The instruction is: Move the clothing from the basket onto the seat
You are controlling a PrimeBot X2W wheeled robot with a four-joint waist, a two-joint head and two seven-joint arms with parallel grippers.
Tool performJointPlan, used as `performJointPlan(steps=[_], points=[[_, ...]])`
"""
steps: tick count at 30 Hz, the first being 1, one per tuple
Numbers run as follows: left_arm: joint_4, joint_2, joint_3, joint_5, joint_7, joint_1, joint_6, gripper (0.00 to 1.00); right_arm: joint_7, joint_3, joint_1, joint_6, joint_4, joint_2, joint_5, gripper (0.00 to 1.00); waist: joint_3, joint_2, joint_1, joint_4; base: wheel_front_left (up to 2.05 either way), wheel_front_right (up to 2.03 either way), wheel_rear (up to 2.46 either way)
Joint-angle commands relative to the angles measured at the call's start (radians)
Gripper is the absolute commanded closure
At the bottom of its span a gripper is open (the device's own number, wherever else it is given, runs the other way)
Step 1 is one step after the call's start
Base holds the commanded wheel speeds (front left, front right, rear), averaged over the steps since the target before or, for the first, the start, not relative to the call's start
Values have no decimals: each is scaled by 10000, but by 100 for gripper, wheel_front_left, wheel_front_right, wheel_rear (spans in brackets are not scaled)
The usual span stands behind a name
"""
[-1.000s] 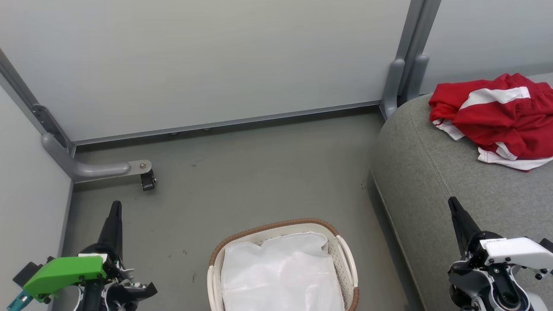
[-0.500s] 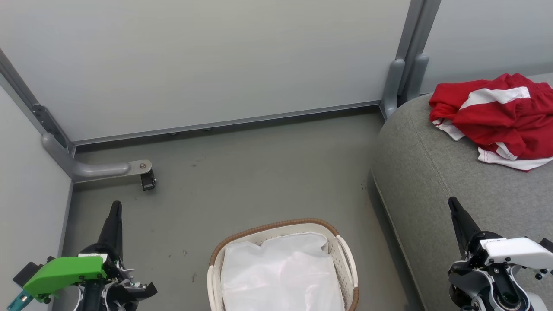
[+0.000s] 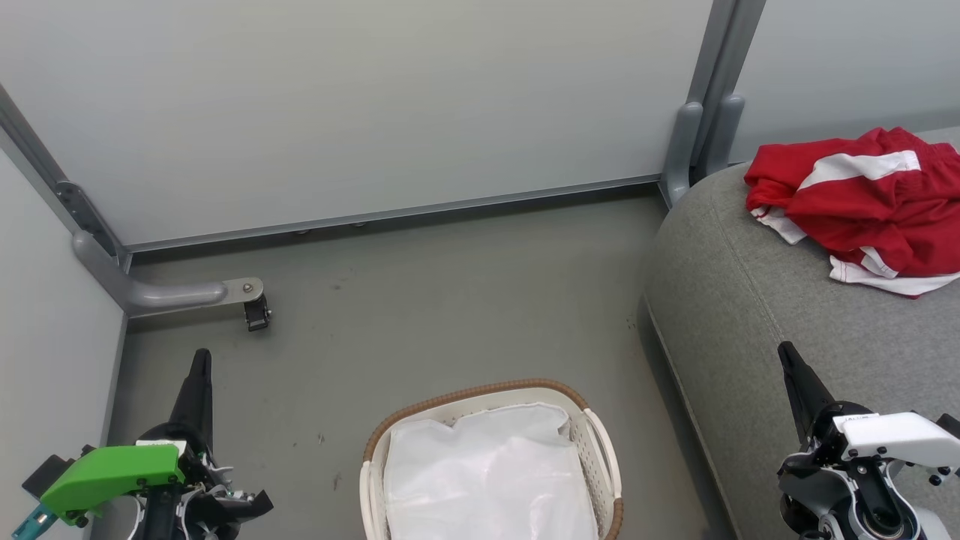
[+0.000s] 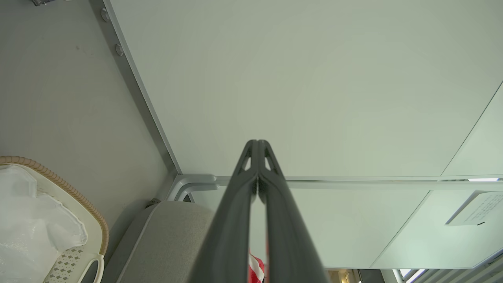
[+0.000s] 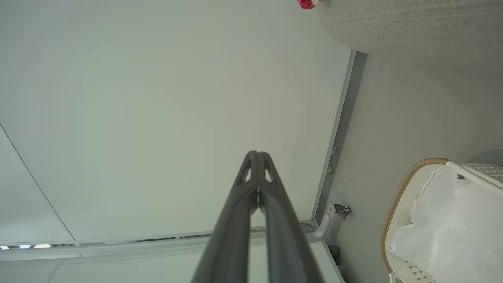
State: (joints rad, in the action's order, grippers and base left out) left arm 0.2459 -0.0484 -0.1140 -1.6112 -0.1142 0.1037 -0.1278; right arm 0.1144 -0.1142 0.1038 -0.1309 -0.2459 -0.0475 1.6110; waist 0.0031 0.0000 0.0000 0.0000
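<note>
The left tool (image 3: 200, 358) stood at the lower left of the head view, its dark fingers pressed together and empty, pointing up toward the partition wall (image 3: 375, 112). A side panel lay close on its left and bare floor (image 3: 450, 300) on its right. A grey bracket foot (image 3: 187, 292) jutted onto the floor ahead of it. In the middle the basket (image 3: 465, 393) sat on the floor, its long axis running across that view, with the white lining (image 3: 487, 480) inside. An open strip of floor parted it from the seat (image 3: 750, 300), whose rounded edge curved down on the right. The clothing (image 3: 862, 202) lay heaped on the seat's far part, stretching from upper left to lower right, its white stripe running roughly across. The right tool (image 3: 784, 351), likewise closed and empty, hung over the seat's near part. The left wrist view added a paper notice (image 4: 475, 208) on a far panel
</note>
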Motion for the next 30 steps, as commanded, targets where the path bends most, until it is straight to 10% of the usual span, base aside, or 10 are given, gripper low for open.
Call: performJointPlan(steps=[1,30], points=[[-23,-33,-25,-34,-32,107,-58,100,28,-23,79,3,40,-52,38,100,0,0,0,1,0,0,0],[-23,-33,-24,-35,-31,107,-59,100,27,-22,79,3,39,-52,39,100,0,0,0,0,0,0,0]])
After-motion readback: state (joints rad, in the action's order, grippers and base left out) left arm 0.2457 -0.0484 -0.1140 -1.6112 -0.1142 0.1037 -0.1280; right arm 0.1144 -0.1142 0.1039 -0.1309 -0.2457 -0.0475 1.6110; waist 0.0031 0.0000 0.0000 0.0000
